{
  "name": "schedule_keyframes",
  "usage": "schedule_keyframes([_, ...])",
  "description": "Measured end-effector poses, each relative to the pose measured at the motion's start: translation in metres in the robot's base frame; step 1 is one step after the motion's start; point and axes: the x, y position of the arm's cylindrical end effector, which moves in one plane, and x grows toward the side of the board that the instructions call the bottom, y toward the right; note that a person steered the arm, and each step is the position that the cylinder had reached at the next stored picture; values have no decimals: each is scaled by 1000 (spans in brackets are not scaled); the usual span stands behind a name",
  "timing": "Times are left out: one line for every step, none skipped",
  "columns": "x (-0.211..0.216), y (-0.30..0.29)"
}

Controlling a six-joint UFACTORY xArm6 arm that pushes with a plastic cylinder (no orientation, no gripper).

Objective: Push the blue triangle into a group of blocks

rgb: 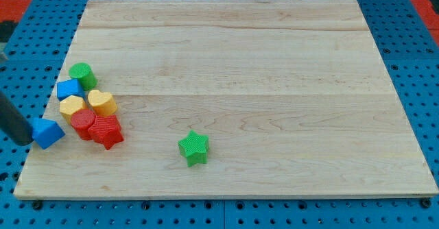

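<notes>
The blue triangle (47, 132) lies at the board's left edge, partly overhanging it. My tip (27, 141) sits right against the triangle's left side, with the dark rod running up to the view's left edge. Just right of the triangle is a cluster: a red round block (83, 123), a red star (106, 130), a yellow block (71, 107), a yellow heart (102, 102), a blue cube (68, 89) and a green cylinder (81, 73). The triangle is close to the red block with a thin gap.
A green star (193, 147) stands alone near the board's bottom middle. The wooden board (274, 64) lies on a blue perforated table (411, 51).
</notes>
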Motion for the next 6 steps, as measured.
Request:
schedule_keyframes([-2, 16])
schedule_keyframes([-3, 19])
schedule_keyframes([-3, 22])
schedule_keyframes([53, 74])
schedule_keyframes([61, 191])
schedule_keyframes([60, 269])
